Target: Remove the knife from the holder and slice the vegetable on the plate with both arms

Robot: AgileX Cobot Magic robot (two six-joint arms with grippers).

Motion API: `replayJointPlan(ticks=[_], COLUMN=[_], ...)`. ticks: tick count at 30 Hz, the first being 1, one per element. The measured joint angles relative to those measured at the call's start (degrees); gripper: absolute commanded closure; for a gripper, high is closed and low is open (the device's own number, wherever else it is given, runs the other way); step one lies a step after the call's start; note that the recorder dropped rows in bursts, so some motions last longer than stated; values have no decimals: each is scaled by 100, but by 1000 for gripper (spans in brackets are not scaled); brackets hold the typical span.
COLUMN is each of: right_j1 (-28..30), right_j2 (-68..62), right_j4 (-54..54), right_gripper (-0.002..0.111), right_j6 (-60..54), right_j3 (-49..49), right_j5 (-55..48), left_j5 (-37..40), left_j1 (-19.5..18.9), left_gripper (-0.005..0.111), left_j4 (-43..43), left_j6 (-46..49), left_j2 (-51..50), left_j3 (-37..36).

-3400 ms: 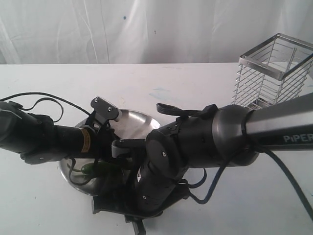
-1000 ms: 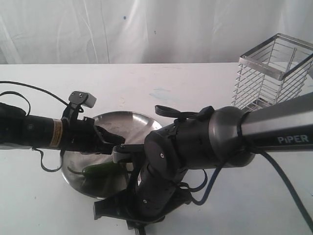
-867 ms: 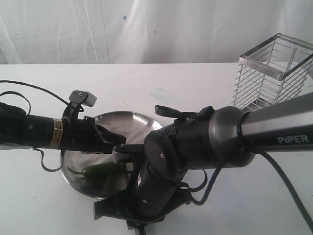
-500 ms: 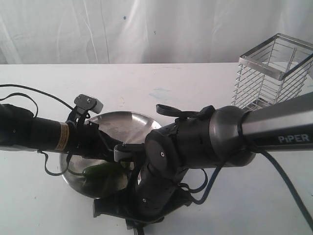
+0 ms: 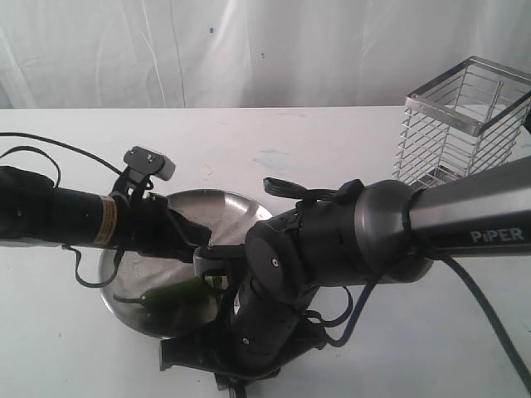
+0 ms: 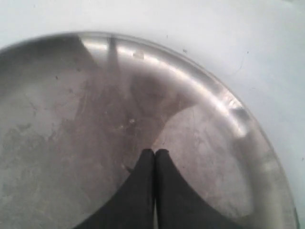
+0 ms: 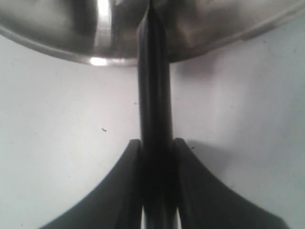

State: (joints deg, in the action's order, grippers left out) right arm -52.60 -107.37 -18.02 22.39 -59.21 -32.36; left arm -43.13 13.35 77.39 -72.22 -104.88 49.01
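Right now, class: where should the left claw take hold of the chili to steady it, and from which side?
Near its stem end, from above, jaws across the slim body. The chili lies flat on the plate, stem pointing left in the exterior view, probably clear of the knife the right claw holds across the rim. The left claw is shut, so open it first.

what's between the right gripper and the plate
In the right wrist view, the black-handled knife spans from the right gripper to the plate, over bare white table.
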Motion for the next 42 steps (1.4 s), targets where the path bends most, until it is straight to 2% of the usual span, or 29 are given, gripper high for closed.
replayJointPlan(ticks=[6, 18, 22, 28, 37, 42], right_j1=[0, 0, 0, 0, 0, 0], right_j2=[0, 0, 35, 489, 855, 855], right_j4=[10, -76, -89, -89, 34, 34], right_gripper=[108, 108, 108, 108, 108, 108], right_j6=[0, -94, -192, -325, -383, -394], right_j3=[0, 0, 0, 41, -137, -445], right_j5=[-26, -532, -621, -888, -2212, -2495], left_j5=[-233, -111, -131, -557, -760, -372], left_j1=[0, 11, 11, 11, -76, -138], left_gripper=[107, 107, 107, 107, 107, 107], left_j4=[-82, 612, 543, 119, -291, 190], left_j6=[0, -136, -136, -31, 51, -66], left_j2=[435, 73, 35, 62, 780, 890], left_j3=[0, -69, -74, -83, -83, -115])
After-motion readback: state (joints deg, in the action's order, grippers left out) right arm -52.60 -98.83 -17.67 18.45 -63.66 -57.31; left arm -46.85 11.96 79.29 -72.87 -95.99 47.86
